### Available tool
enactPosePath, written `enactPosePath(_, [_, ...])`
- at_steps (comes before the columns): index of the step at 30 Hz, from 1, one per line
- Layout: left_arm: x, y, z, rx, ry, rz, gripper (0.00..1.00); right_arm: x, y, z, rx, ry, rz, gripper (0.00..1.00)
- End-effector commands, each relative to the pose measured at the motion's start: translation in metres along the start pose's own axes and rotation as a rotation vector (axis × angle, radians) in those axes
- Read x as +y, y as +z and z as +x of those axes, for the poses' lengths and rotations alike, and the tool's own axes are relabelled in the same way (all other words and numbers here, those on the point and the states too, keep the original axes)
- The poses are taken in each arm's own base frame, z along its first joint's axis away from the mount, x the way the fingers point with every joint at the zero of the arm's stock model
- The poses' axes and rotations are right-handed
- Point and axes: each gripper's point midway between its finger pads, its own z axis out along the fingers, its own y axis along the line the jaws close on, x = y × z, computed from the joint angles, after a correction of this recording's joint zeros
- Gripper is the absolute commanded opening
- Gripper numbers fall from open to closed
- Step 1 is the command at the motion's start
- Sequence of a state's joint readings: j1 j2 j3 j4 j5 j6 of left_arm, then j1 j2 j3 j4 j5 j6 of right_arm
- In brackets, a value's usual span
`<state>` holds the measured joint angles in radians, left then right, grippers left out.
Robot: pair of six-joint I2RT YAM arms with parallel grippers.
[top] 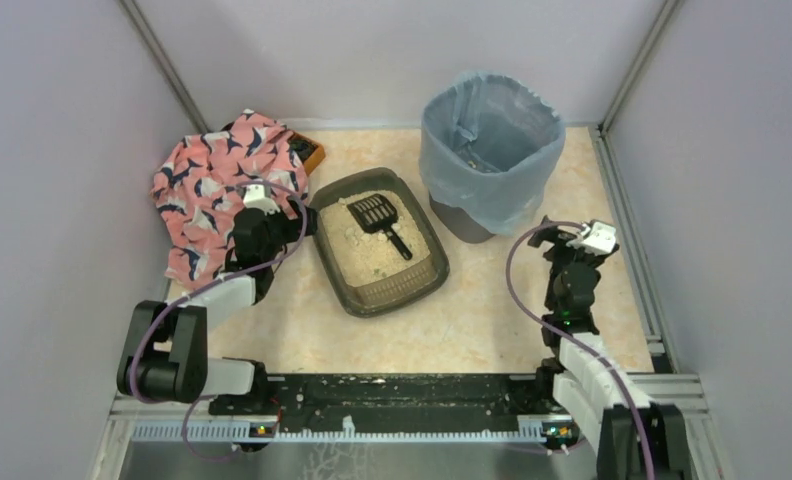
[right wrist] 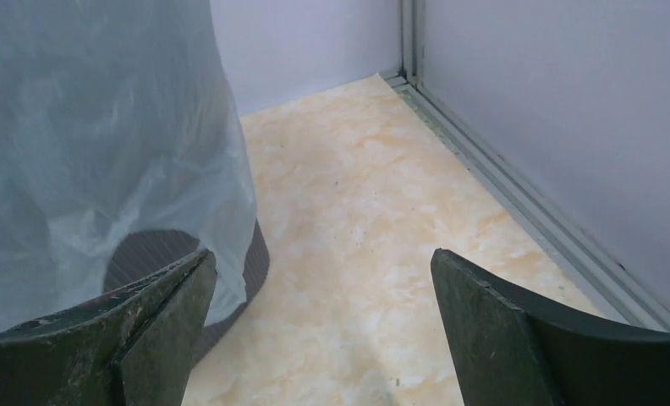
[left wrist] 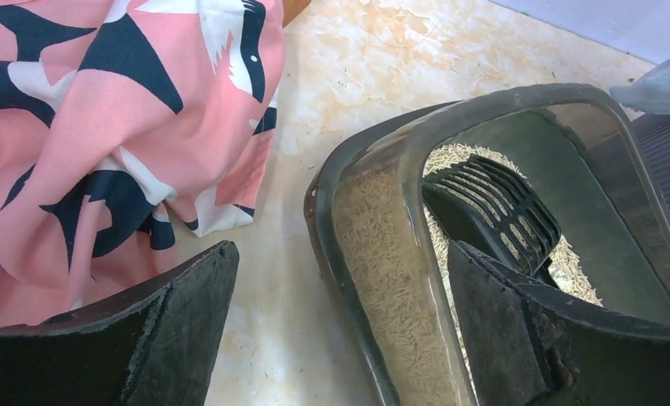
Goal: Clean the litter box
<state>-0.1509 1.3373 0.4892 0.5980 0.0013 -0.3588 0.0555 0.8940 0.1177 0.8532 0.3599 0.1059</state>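
Note:
The dark grey-brown litter box [top: 430,283] sits mid-table holding beige granules, and a black slotted scoop [top: 376,216] lies inside it. In the left wrist view the box's near wall [left wrist: 374,254] runs between my open fingers, and the scoop [left wrist: 497,211] shows over the granules. My left gripper [top: 294,214] is open and straddles the box's left rim; it holds nothing. My right gripper [top: 553,232] is open and empty, raised beside the bin [top: 489,150] with its blue-grey liner [right wrist: 103,144].
A pink patterned cloth [top: 212,185] lies heaped at the far left, close to my left gripper, over an orange-edged object [top: 312,155]. Grey walls and metal rails [top: 627,220] close the table on the left, back and right.

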Motion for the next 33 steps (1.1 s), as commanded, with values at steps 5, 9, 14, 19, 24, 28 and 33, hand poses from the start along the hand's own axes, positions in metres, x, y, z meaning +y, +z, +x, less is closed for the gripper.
enactPosePath(5, [-0.001,-0.001,-0.007,-0.016,-0.117,-0.039,0.95,-0.022,-0.024,-0.036,0.052,0.372,0.213,0.98])
enactPosePath(9, [-0.020,-0.008,-0.005,0.004,-0.244,0.038,0.94,0.003,-0.023,-0.043,0.181,0.341,0.110,0.98])
enactPosePath(14, [-0.039,-0.017,-0.027,-0.037,-0.342,0.119,0.99,0.015,-0.021,-0.063,0.268,0.317,0.087,0.98])
enactPosePath(19, [-0.087,-0.013,-0.019,0.150,-0.519,0.312,0.99,0.016,-0.025,-0.095,0.210,0.355,0.076,0.98])
enactPosePath(24, [-0.116,-0.003,-0.010,0.256,-0.428,0.274,0.97,0.012,-0.029,-0.118,0.203,0.306,0.091,0.98])
enactPosePath(28, [-0.144,-0.014,-0.039,0.164,-0.233,0.168,0.98,0.026,-0.035,-0.133,0.175,0.304,0.029,0.92])
enactPosePath(33, [-0.134,-0.019,-0.059,0.113,-0.203,0.087,0.99,0.049,-0.029,-0.137,0.194,0.288,-0.068,0.90])
